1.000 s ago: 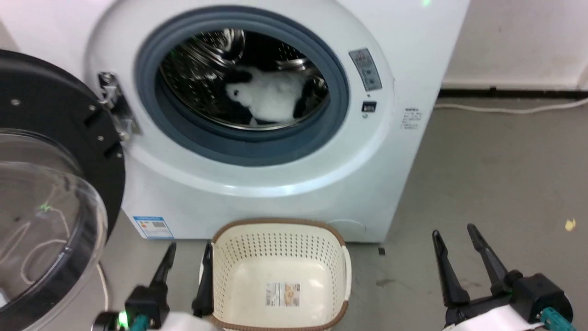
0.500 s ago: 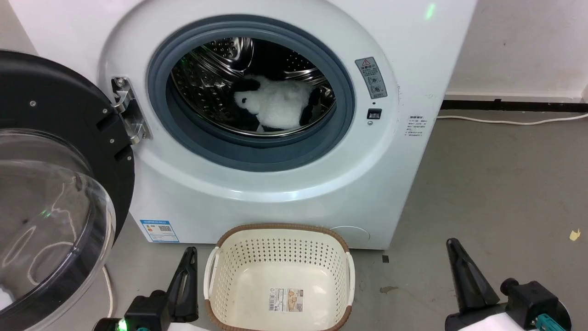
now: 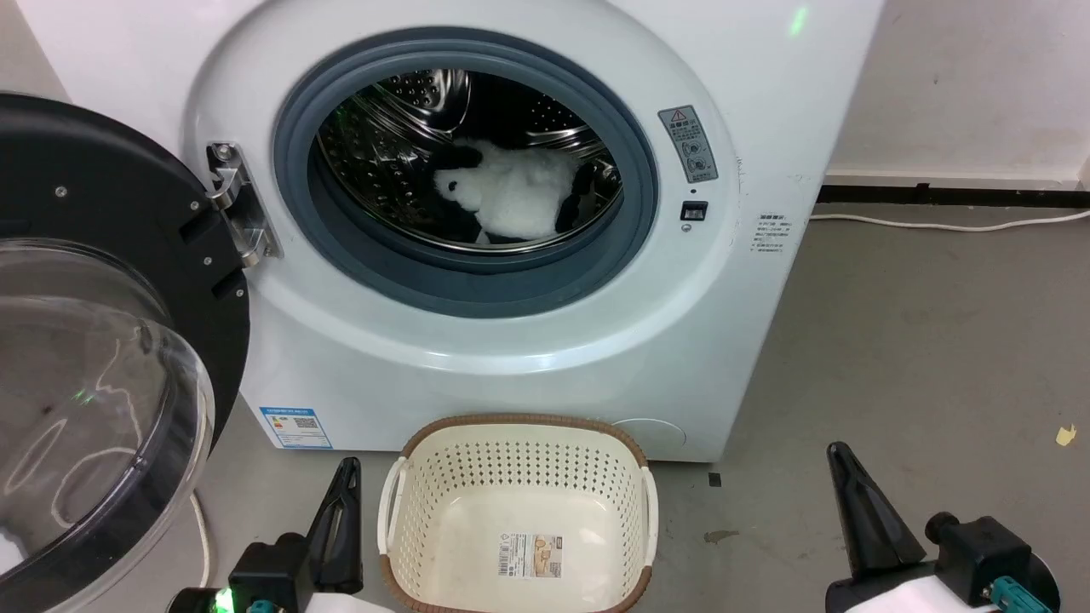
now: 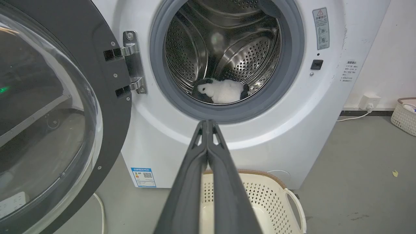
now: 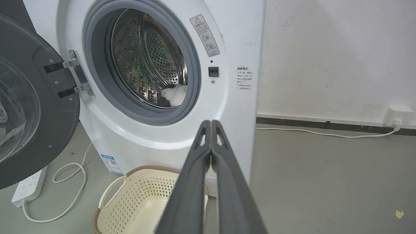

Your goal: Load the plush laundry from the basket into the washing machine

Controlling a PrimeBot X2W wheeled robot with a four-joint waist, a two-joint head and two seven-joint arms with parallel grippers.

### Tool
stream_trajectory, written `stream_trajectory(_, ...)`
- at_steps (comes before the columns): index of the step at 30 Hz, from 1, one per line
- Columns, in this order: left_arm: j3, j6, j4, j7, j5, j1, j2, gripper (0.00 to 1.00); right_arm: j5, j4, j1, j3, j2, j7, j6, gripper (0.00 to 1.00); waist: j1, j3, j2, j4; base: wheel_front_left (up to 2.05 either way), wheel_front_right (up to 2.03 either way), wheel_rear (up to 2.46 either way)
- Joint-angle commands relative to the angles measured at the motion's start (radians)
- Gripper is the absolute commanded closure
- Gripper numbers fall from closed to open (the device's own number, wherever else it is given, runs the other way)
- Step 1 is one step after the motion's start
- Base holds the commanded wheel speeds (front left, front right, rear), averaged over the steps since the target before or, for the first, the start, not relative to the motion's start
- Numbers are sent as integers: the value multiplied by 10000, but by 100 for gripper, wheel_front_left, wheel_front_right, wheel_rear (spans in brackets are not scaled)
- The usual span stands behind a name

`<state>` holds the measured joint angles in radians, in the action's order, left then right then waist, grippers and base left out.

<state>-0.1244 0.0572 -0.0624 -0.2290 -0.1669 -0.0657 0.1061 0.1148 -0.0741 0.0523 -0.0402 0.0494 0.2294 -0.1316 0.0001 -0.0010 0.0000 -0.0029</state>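
Note:
The plush laundry, a fluffy white toy with black patches, lies inside the steel drum of the washing machine; it also appears as the plush laundry and partly as the plush laundry. The cream basket with a brown rim stands on the floor before the washer, holding nothing but a sticker on its bottom. My left gripper is shut just left of the basket, fingers pressed together. My right gripper is shut over bare floor to the basket's right, its fingertips meeting.
The black-framed clear door hangs wide open at the left. A white cable runs along the wall base at the right. A power strip with a looped cord lies on the floor left of the washer. Another basket sits far right.
Both grippers have gone from open to shut, holding nothing. The head view shifted early on; since half a second ago only the grippers have moved.

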Motion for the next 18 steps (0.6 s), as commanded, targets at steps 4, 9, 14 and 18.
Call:
stream_trajectory(4,78,-72,85,135,167,89,-66,100,-113,79,-77,37,1,-126,1,100,-1,1,0,2,0,0,0)
stream_trajectory(9,122,-91,105,217,224,111,-85,100,-153,104,-94,51,2,-208,2,100,-1,1,0,3,0,0,0)
stream_trajectory(14,178,-115,131,319,296,138,-108,100,-202,135,-115,68,2,-311,2,100,-1,1,0,4,0,0,0)
stream_trajectory(18,221,-133,151,400,352,159,-127,100,-241,160,-132,82,2,-393,2,100,-1,2,0,5,0,0,0)
